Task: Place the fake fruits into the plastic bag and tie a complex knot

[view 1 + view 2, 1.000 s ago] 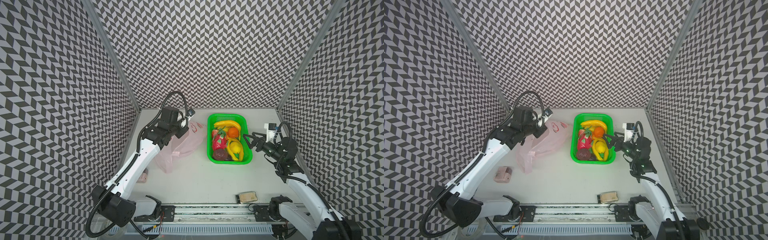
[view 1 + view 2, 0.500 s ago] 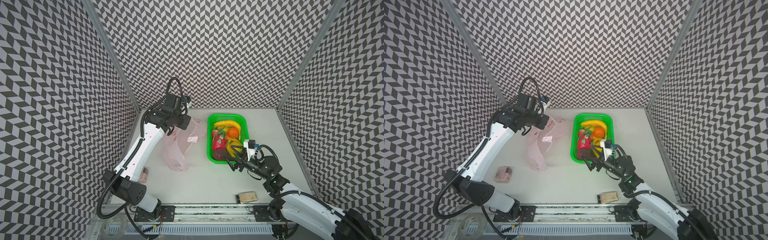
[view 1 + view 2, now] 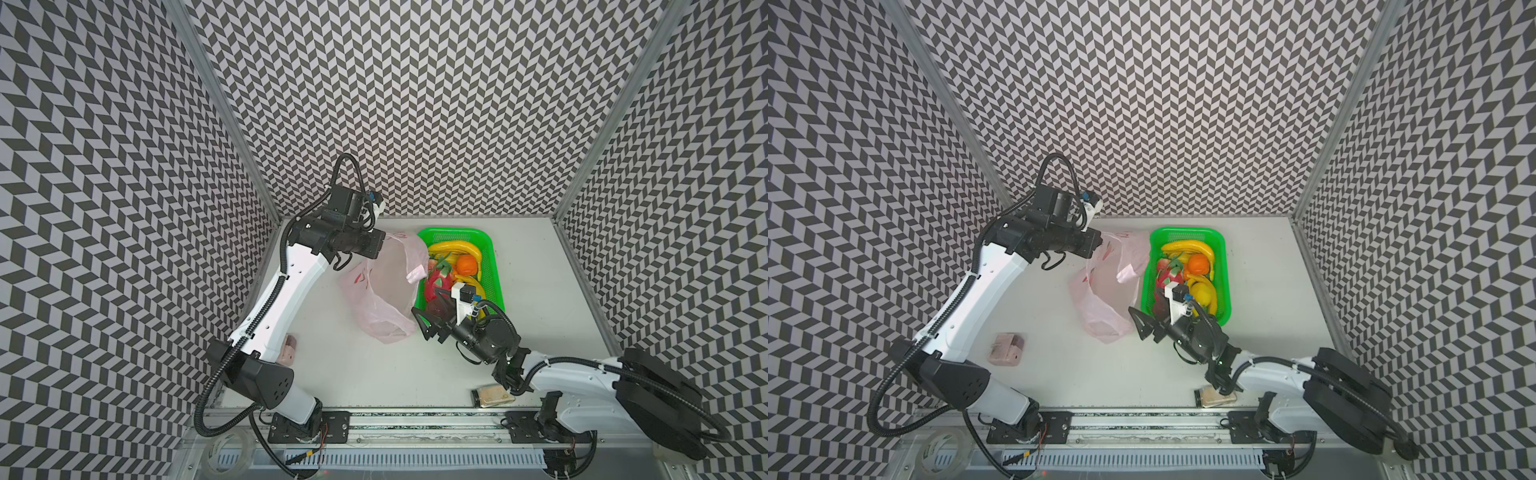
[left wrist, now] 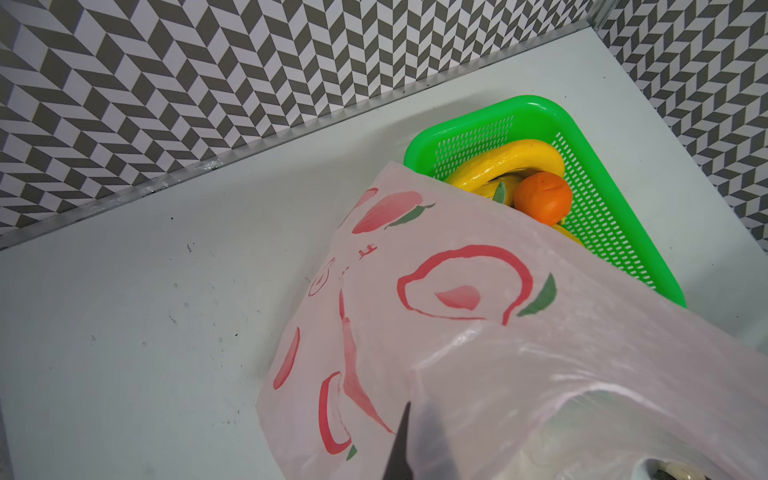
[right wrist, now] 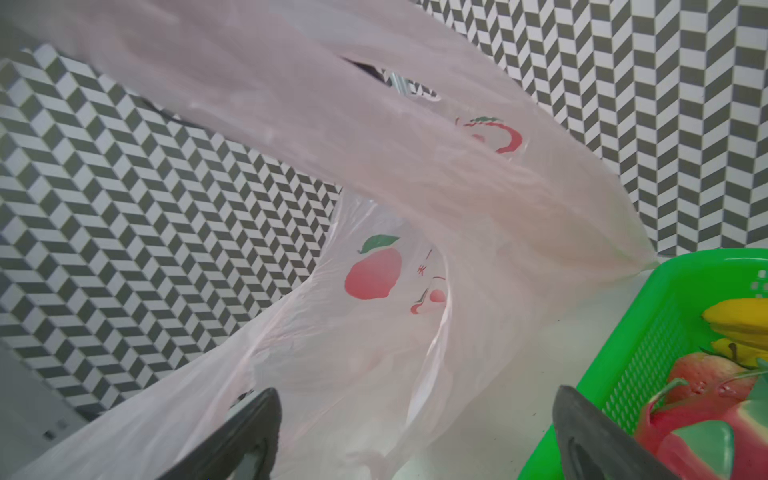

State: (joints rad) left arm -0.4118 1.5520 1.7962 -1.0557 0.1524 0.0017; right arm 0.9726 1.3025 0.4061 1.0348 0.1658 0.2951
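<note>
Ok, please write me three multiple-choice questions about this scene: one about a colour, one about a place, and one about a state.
1. What colour is the plastic bag?
A) blue
B) pink
C) white

2. Where do the fake fruits lie?
A) in the bag
B) nowhere in view
C) in the green basket

3. How is the right claw?
A) open, gripping nothing
B) shut on a fruit
C) shut on the bag

Answers:
1 B: the film is translucent pink with red peach prints.
2 C: every fruit that shows sits in the basket in both top views.
3 A: its jaws stand wide apart in the right wrist view.
</note>
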